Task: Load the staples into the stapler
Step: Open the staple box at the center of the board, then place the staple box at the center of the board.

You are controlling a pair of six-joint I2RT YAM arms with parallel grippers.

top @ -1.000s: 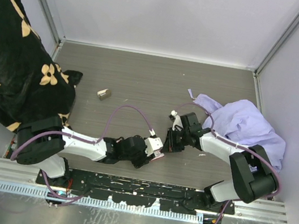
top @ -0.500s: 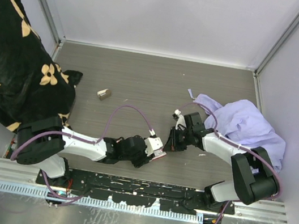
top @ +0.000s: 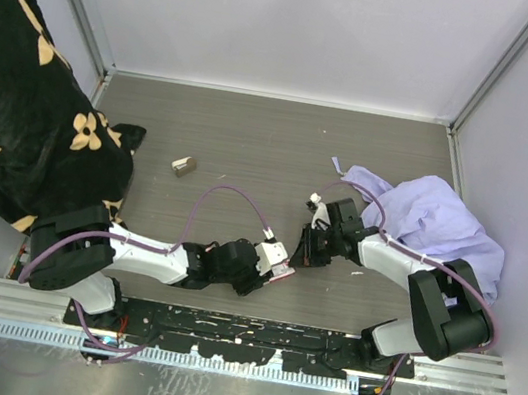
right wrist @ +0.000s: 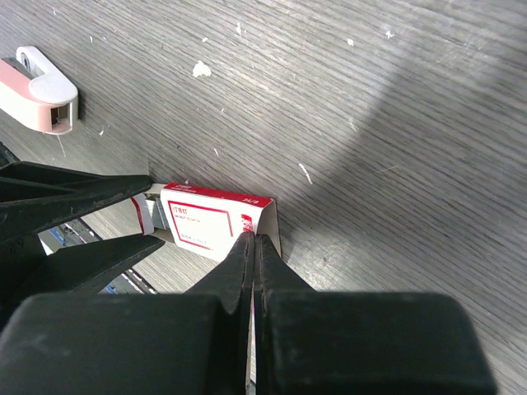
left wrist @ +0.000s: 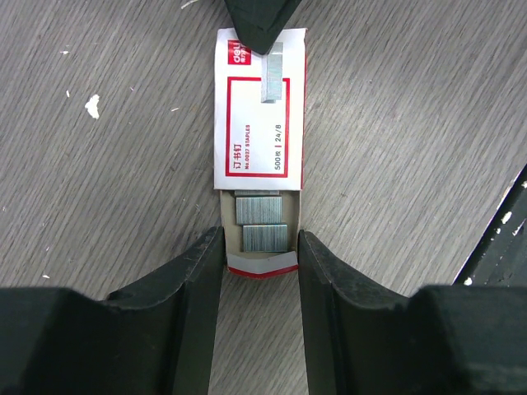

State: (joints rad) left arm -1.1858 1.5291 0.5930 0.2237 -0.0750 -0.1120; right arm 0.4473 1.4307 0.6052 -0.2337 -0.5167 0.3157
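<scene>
Staples box [left wrist: 258, 115] is clamped at its tray end by left gripper [left wrist: 259, 245]; right gripper [right wrist: 252, 240] is closed at its opposite end.

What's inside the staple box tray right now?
Two staple strips show in the tray slid out of the staples box; anything further under its printed sleeve is covered.

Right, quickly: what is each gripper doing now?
Left gripper: closed on the staples box.
Right gripper: closed; whether it pinches a staple strip cannot be told.
</scene>
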